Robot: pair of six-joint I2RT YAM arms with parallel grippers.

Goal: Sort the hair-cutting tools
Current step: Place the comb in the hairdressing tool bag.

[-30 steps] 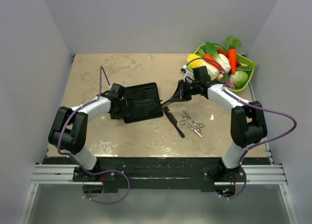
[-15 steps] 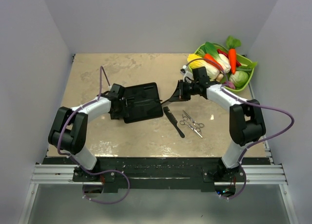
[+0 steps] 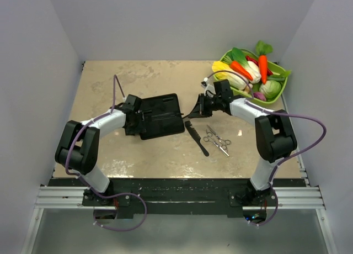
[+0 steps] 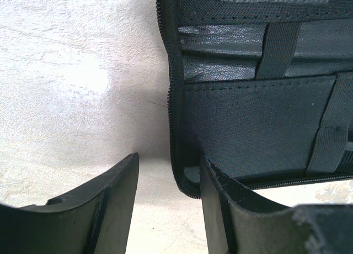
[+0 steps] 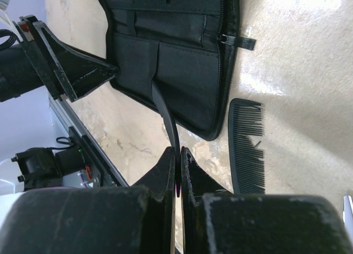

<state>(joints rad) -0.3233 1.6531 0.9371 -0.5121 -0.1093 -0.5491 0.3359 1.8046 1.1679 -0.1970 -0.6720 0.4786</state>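
Scissors lie flat on the worktop, right of centre, silver, one set of ring handles toward the left, the other toward the right (look like two pairs touching, too small to split cleanly). Just beside them on the left lies the second comb, flat and angled, not touching the case. In the right wrist view its teeth face away from the case's near-right corner, with a strip of bare worktop between.

The other comb is up off the worktop, pinched at one end by the right tool. The fingers are narrow, pressed flat on the slim black strip. Its free end reaches left over the open case's inner pockets. Cannot tell if the tip touches the fabric.

The case is open flat, left of centre, black, with its zipper edge and elastic straps showing.

The left tool is at the case's left edge, fingers apart at a middling width. In the left wrist view a rounded case corner sits in the gap. One finger overlaps the case edge, and pale worktop shows between the other finger and the zipper, so it is not clamped on anything.

A green basket of toy vegetables sits in the far right corner, well apart from the combs and scissors.
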